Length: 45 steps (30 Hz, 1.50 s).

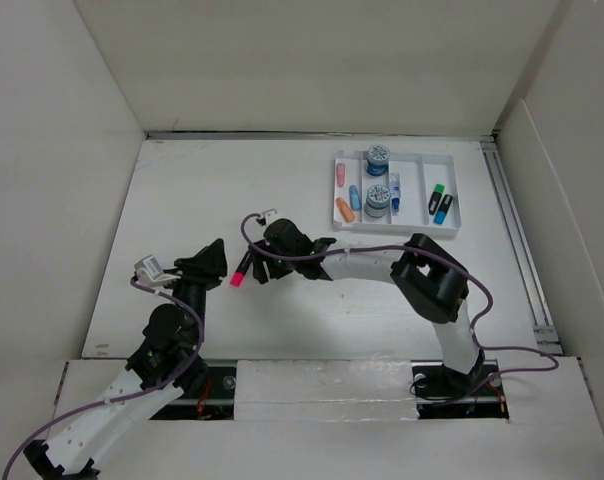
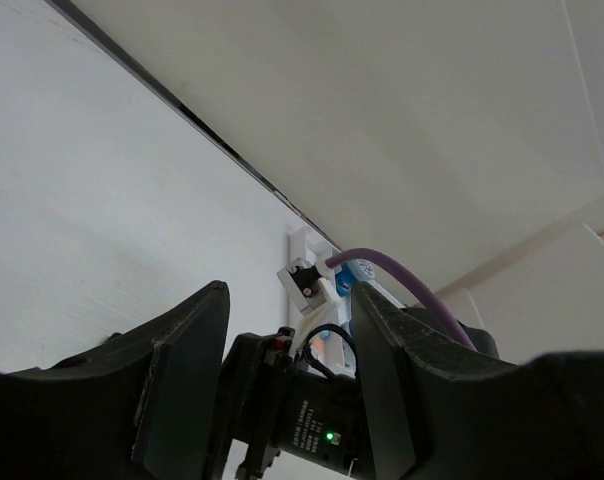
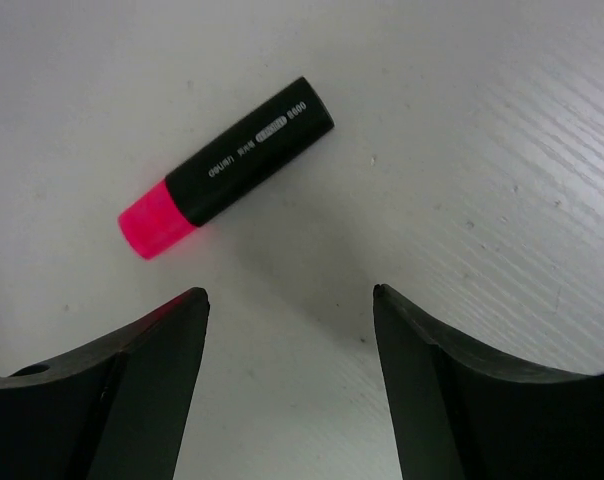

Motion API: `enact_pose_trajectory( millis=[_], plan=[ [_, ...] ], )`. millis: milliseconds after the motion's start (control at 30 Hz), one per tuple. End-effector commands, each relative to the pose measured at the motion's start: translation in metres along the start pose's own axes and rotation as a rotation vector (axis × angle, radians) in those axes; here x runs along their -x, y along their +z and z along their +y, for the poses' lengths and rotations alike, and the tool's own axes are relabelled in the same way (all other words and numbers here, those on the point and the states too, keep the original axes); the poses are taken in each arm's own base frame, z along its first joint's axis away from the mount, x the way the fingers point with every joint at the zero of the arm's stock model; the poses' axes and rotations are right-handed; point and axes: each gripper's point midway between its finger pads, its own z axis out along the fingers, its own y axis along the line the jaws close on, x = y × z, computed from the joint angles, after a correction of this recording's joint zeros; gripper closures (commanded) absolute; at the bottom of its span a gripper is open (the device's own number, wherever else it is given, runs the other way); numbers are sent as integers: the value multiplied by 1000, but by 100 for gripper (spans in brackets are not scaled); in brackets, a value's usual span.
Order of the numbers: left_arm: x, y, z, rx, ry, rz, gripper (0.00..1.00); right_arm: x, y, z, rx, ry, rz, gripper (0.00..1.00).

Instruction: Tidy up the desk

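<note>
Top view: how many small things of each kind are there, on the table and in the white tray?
Highlighters: 3 (pink highlighter on the desk, green highlighter and blue highlighter in the tray)
Round blue-lidded tubs: 2 (far tub, near tub)
Small rounded pieces: 3 (pink piece, blue piece, orange piece)
Blue-and-white stick: 1
Total: 9

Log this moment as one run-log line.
right tool: open, near pink highlighter lying loose on desk | left tool: open, empty | tray: far right, partly filled
</note>
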Motion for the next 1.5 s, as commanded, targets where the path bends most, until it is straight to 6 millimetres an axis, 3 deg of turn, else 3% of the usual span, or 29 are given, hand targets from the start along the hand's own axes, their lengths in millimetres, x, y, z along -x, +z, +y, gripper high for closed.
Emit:
enact_pose_trajectory(
  millis=[0, 233, 400, 467, 533, 600, 700, 767, 800, 867, 900, 1033, 1333, 1400, 1433, 1467],
  plan=[
    [12, -1, -1, 3, -37, -45, 53, 37, 0, 35, 47, -13, -97, 27],
    [15, -3, -1, -4, -47, -52, 53, 40, 32, 26, -26, -5, -99, 26],
    [16, -4, -2, -10, -50, -53, 53, 27, 50, 25, -93, -28, -82, 25],
    [15, -3, -1, -8, -49, -51, 53, 31, 54, 22, -113, -32, -92, 25],
    [16, -4, -4, -15, -55, -48, 53, 20, 61, 21, -153, -52, -84, 26],
    [15, -3, -1, -6, -51, -51, 53, 21, 61, 17, -175, -43, -92, 27],
    [15, -4, -1, -7, -52, -48, 53, 15, 59, 5, -228, -34, -95, 37],
    [16, -4, -2, -11, -58, -52, 53, 15, 51, -7, -283, -37, -109, 57],
    [16, -4, -1, -6, -57, -53, 53, 2, 48, -18, -315, -46, -89, 57],
    [17, -5, -1, -10, -61, -53, 53, 1, 39, -31, -347, -41, -94, 57],
    [18, -5, -3, -14, -65, -55, 53, -14, 35, -41, -363, -45, -73, 57],
    [18, -5, 0, -6, -66, -65, 53, -18, 17, -65, -381, -8, -82, 56],
    [10, -1, 1, 8, -40, -43, 53, -13, 22, -59, -356, -34, -71, 47],
    [8, 0, 2, 11, -38, -42, 53, -14, 23, -65, -342, -25, -54, 54],
    [7, 0, 3, 12, -34, -40, 53, -4, 18, -74, -339, 8, -68, 61],
    [5, 1, 4, 17, -27, -37, 53, -1, 16, -77, -307, 33, -68, 77]
  ],
)
